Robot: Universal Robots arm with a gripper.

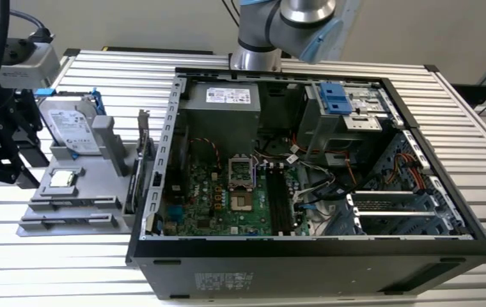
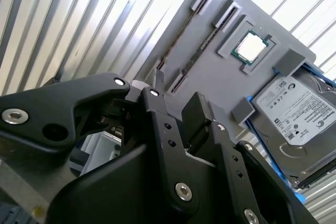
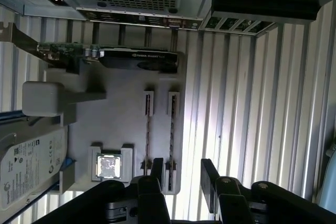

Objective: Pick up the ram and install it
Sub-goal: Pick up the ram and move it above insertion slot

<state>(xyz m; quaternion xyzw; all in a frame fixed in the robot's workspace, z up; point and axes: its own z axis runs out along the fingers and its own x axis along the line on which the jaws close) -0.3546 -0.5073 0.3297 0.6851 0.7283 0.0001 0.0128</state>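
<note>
Two thin dark ram sticks [image 3: 171, 135] [image 3: 148, 135] stand on edge in the parallel slots of the grey holder tray [image 3: 121, 124]. In the second wrist view they are dark lines [image 2: 203, 50] [image 2: 183, 31]. My gripper [image 3: 182, 174] hovers open above the near end of these slots. One finger [image 3: 156, 167] is about over the sticks and the other finger [image 3: 210, 178] is off the tray's edge, holding nothing. In the second wrist view the gripper [image 2: 176, 95] is open too. In the exterior view the gripper [image 1: 8, 173] hangs at the tray's left.
The tray also holds a silver processor chip [image 3: 109, 165], a hard drive [image 3: 26, 166] and a card with a metal bracket [image 3: 131, 59]. The open computer case [image 1: 311, 249] lies at the tray's right in the exterior view, motherboard [image 1: 226, 198] exposed. Everything rests on a slatted metal table [image 1: 38, 268].
</note>
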